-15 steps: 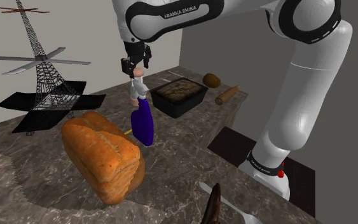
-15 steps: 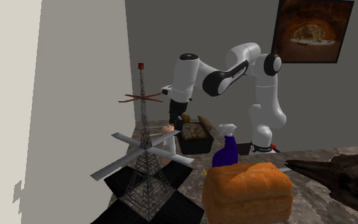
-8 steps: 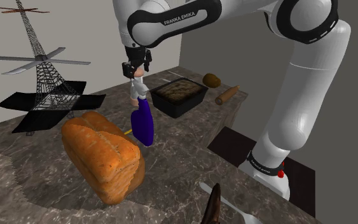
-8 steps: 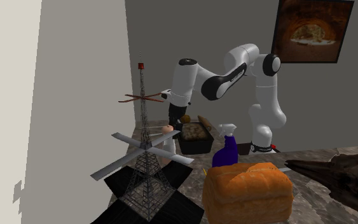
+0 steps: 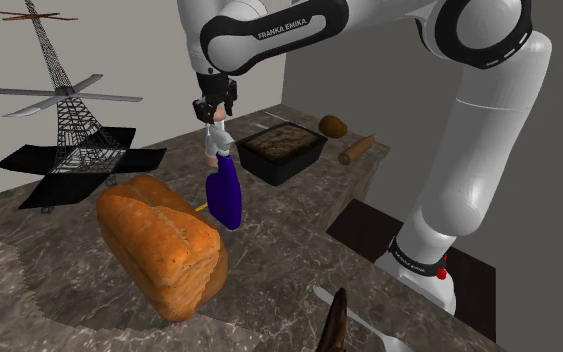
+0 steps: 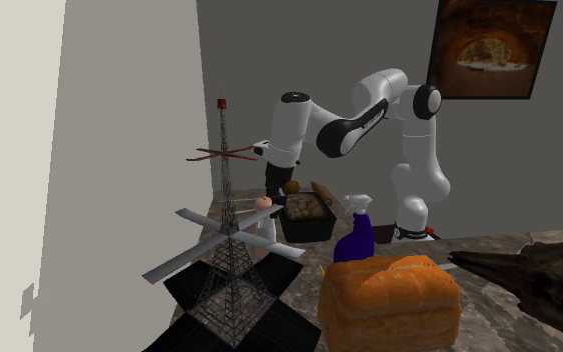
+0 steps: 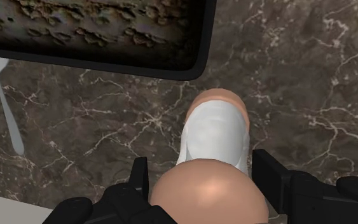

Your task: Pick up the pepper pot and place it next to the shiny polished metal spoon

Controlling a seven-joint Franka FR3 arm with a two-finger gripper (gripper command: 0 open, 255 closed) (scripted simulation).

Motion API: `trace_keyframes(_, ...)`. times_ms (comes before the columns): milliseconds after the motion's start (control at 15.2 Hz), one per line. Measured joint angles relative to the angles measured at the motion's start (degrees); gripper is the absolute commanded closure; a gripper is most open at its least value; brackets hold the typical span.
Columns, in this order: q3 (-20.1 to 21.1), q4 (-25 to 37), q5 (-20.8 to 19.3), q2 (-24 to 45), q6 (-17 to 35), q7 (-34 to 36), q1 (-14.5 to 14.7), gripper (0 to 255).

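Note:
The pepper pot [image 5: 213,142], white with a pinkish-tan knob and base, stands upright on the dark marble table [image 5: 289,230] between a black baking tray and a purple spray bottle. My gripper [image 5: 212,112] hangs straight over it, shut on its knob. Seen from the wrist, the black fingers [image 7: 138,181] clasp the pot [image 7: 214,133] on both sides, with my gripper [image 7: 203,170] centred on the knob. A pale spoon [image 7: 6,105] lies on the marble beside the tray. Another pale grey spoon [image 5: 357,318] lies near the table's front edge. From the second exterior view, the gripper [image 6: 272,192] sits on the pot [image 6: 264,204].
A large bread loaf [image 5: 159,245] lies in front of the spray bottle [image 5: 225,195]. The baking tray [image 5: 287,150] holds a brown bake; a rolling pin [image 5: 358,149] and a brown round item [image 5: 332,126] lie beyond it. A wire tower model [image 5: 69,110] stands at the shoulder view's left.
The gripper has come down a little onto the pot's knob and its fingers have shut on it. The pot still stands in the same place.

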Motion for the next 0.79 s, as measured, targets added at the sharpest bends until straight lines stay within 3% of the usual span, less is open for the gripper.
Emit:
trace_keyframes(396,0.01,0.22,0.06,-0.05,-0.27,-0.11,0.0,255)
trace_keyframes(792,0.2,3.55,0.77,-0.74,-4.07,-1.35,0.14,255)
